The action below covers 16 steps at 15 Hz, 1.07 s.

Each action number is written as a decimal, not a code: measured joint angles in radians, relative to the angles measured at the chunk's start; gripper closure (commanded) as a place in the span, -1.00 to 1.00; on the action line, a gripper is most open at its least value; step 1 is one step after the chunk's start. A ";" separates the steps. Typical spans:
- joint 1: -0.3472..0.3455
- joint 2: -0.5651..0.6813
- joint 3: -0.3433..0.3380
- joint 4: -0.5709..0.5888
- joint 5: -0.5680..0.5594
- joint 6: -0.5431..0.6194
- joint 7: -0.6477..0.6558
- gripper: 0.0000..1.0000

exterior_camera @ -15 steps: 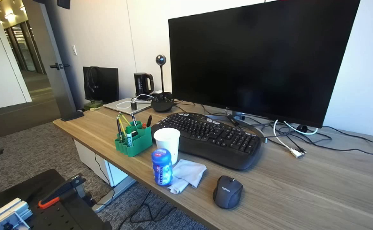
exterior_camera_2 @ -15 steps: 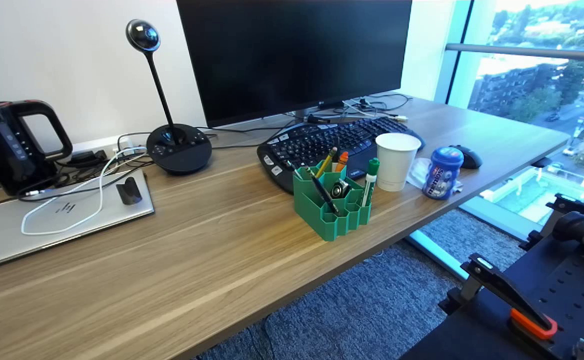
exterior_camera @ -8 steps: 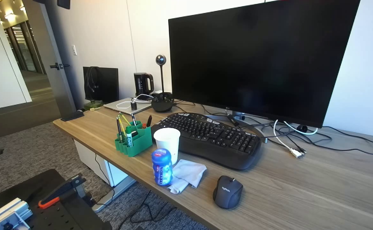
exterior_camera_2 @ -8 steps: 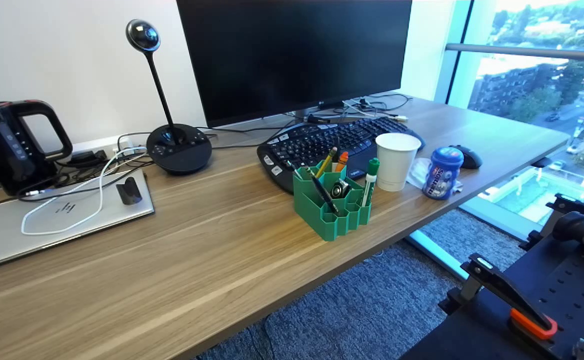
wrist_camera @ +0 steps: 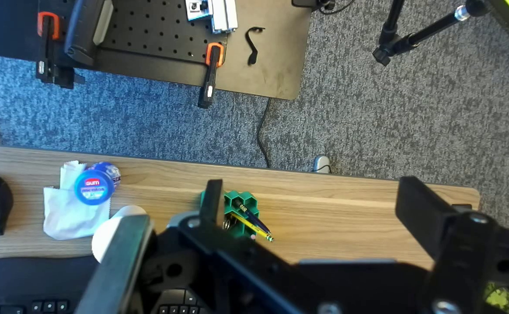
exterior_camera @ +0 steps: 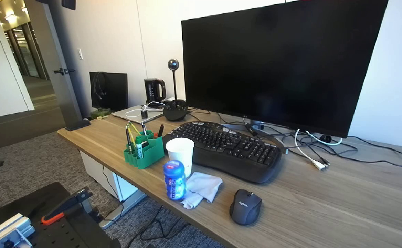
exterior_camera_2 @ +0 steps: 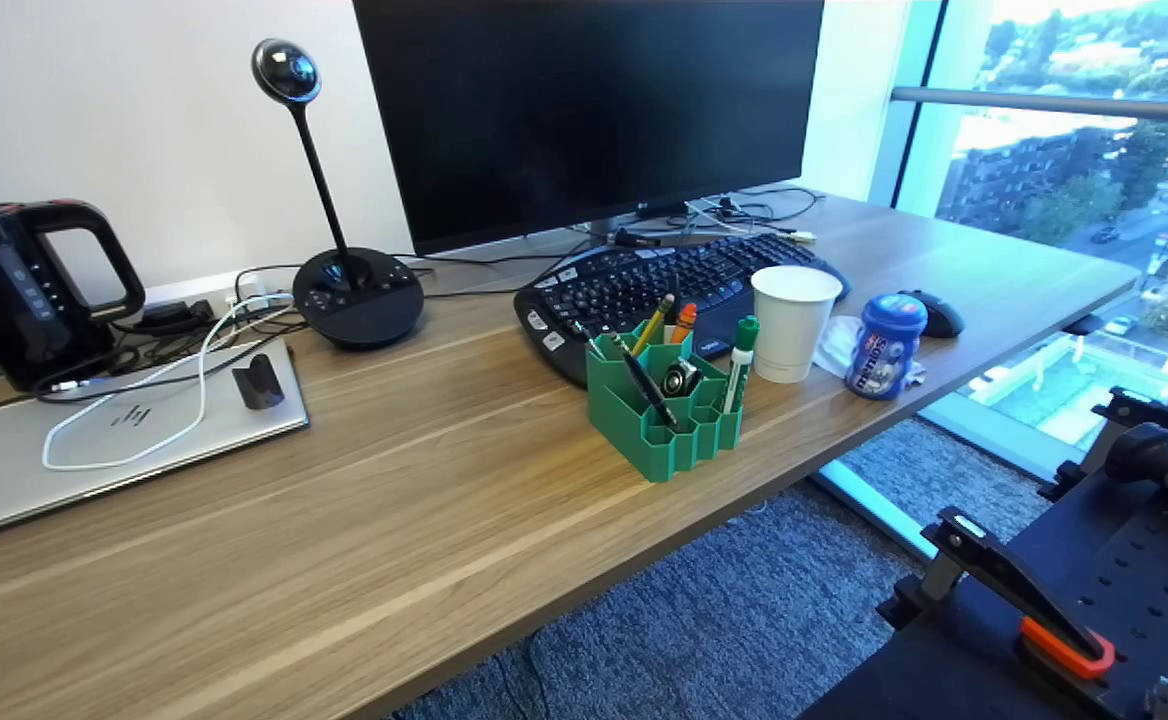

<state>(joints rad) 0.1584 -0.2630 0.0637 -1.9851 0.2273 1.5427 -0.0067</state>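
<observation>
Basically, I see nothing shifted on the brown wood-grain desk (exterior_camera_2: 394, 480) this past second, so everything's still unheld. Black two-finger gripper (wrist_camera: 312, 198): spread wide, empty. Green honeycomb plastic pen holder (exterior_camera_2: 634, 410) looks nearest, at its nine o'clock in the wrist view; white paper cup (exterior_camera_2: 787, 330) beyond.

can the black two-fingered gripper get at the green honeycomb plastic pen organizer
Probably yes: the black two-fingered gripper is open, and the way down to the green honeycomb plastic pen organizer looks free. Its protruding green-capped white marker and the tapered white paper cup alongside might crowd the jaws.
</observation>
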 measured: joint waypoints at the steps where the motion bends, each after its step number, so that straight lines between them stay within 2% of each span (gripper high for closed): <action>1: 0.000 0.000 0.000 0.000 0.000 0.000 0.000 -1.00; 11: -0.017 0.008 0.000 -0.003 -0.010 0.000 0.000 -1.00; 16: -0.034 0.013 0.000 -0.016 -0.062 0.001 0.000 -1.00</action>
<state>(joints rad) 0.1248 -0.2503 0.0639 -2.0010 0.1655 1.5432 -0.0067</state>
